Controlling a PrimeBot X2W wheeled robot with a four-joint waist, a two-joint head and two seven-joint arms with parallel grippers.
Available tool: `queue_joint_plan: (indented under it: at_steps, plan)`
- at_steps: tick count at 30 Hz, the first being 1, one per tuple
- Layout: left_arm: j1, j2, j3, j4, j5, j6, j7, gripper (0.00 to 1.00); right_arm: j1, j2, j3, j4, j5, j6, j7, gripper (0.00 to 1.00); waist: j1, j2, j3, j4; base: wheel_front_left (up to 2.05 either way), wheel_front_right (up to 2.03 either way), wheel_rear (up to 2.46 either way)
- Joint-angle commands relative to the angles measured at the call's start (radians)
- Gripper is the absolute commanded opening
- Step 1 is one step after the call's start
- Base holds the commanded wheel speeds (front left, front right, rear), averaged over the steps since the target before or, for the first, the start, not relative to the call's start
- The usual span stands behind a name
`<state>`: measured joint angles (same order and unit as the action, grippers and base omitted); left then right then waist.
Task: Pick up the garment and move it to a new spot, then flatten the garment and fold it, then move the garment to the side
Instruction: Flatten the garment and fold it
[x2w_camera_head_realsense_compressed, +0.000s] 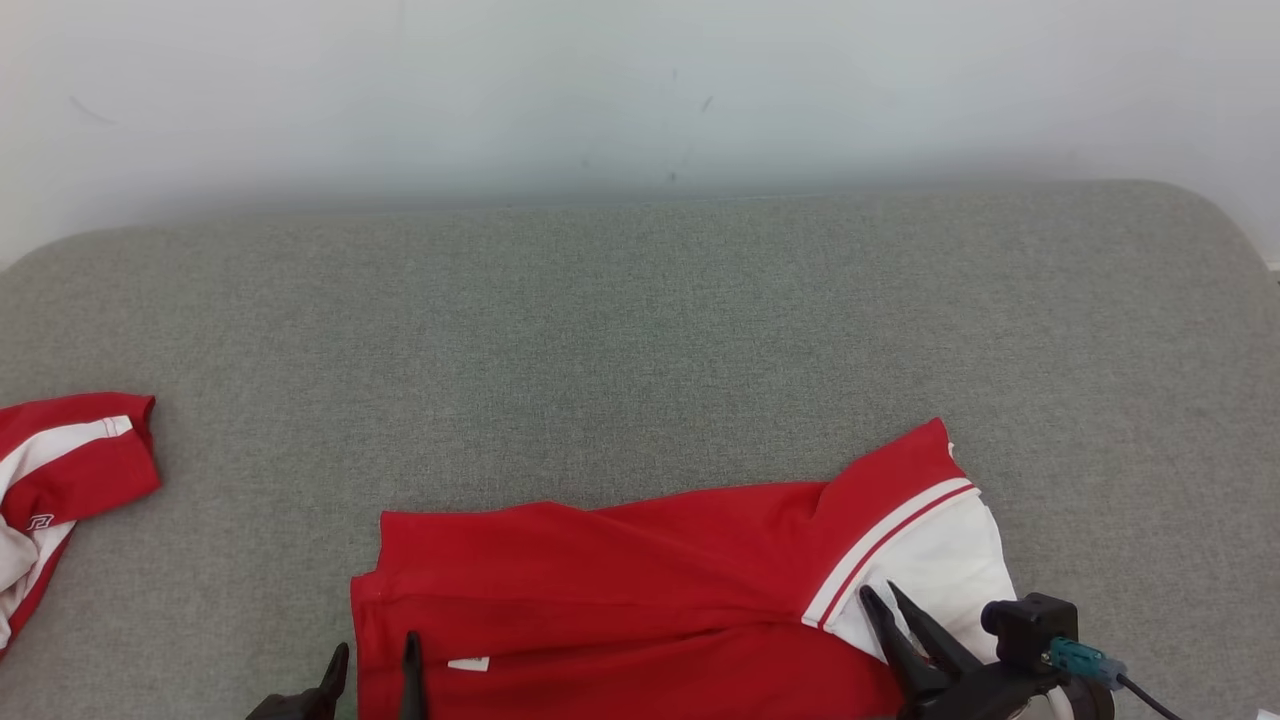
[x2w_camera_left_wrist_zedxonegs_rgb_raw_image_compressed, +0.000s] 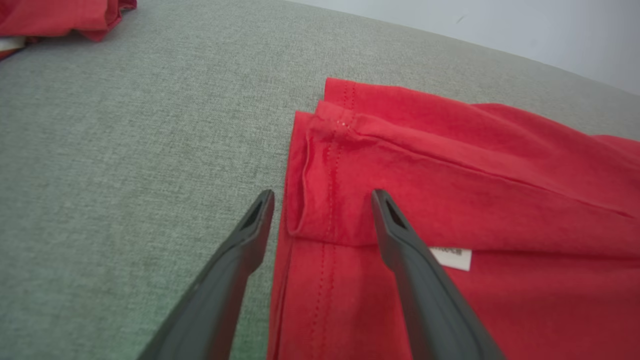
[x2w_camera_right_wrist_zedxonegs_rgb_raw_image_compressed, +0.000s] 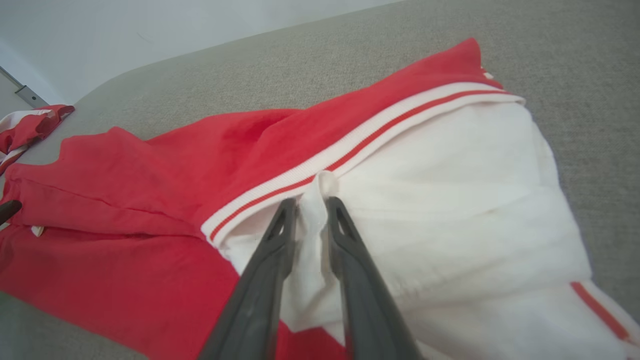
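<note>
The garment (x2w_camera_head_realsense_compressed: 620, 570) is a red shirt with a white panel and a white-and-red striped band, lying partly folded on the grey cushion near its front edge. My left gripper (x2w_camera_head_realsense_compressed: 375, 645) is open at the garment's left hem. In the left wrist view the left gripper (x2w_camera_left_wrist_zedxonegs_rgb_raw_image_compressed: 322, 195) straddles the doubled hem of the garment (x2w_camera_left_wrist_zedxonegs_rgb_raw_image_compressed: 450, 165), one finger over the grey cushion and one over the red cloth by a small white label (x2w_camera_left_wrist_zedxonegs_rgb_raw_image_compressed: 452, 257). My right gripper (x2w_camera_head_realsense_compressed: 880, 590) sits on the white panel. In the right wrist view the right gripper (x2w_camera_right_wrist_zedxonegs_rgb_raw_image_compressed: 311, 202) pinches a raised ridge of white cloth of the garment (x2w_camera_right_wrist_zedxonegs_rgb_raw_image_compressed: 150, 170), just below the striped band.
A second red-and-white garment (x2w_camera_head_realsense_compressed: 60, 470) lies crumpled at the cushion's left edge. The grey cushion (x2w_camera_head_realsense_compressed: 640, 330) stretches wide and bare behind the shirt, up to a pale wall (x2w_camera_head_realsense_compressed: 640, 90). Its corners are rounded at the back left and back right.
</note>
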<state>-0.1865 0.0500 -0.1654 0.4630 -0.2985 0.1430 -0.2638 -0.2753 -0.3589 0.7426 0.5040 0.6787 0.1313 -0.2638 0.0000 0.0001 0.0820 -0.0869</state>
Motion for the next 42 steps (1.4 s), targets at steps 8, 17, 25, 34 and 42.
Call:
queue_joint_plan:
  at_steps: [8,17,25,34,42]
  plan:
    - [0.007,0.001,0.01,0.002,0.011,-0.005,-0.001,1.0,0.04,-0.006,-0.036,-0.039,-0.001,-0.001,0.0,0.0,0.0,-0.0001,-0.007,-0.007,0.0,0.0,0.0]
    - [0.013,0.002,0.015,-0.004,0.021,-0.016,-0.001,1.0,0.195,0.016,-0.147,-0.213,-0.087,-0.001,0.0,0.11,0.0,-0.0001,-0.02,-0.046,0.0,0.0,0.0]
    - [0.016,0.001,0.022,-0.007,0.034,-0.021,-0.001,1.0,0.288,0.055,-0.235,-0.281,-0.159,-0.001,0.0,1.0,0.0,-0.0001,-0.023,-0.075,0.0,0.0,0.0]
    - [0.011,0.001,0.007,-0.01,0.021,-0.012,-0.001,1.0,0.292,0.073,-0.38,-0.329,-0.228,-0.001,0.0,1.0,0.0,-0.0001,-0.023,-0.072,0.0,0.0,0.0]
    - [0.007,0.001,-0.002,-0.004,0.014,-0.014,-0.001,1.0,0.198,0.068,-0.427,-0.204,-0.261,-0.001,0.0,1.0,0.0,-0.0001,-0.02,-0.047,0.0,0.0,0.0]
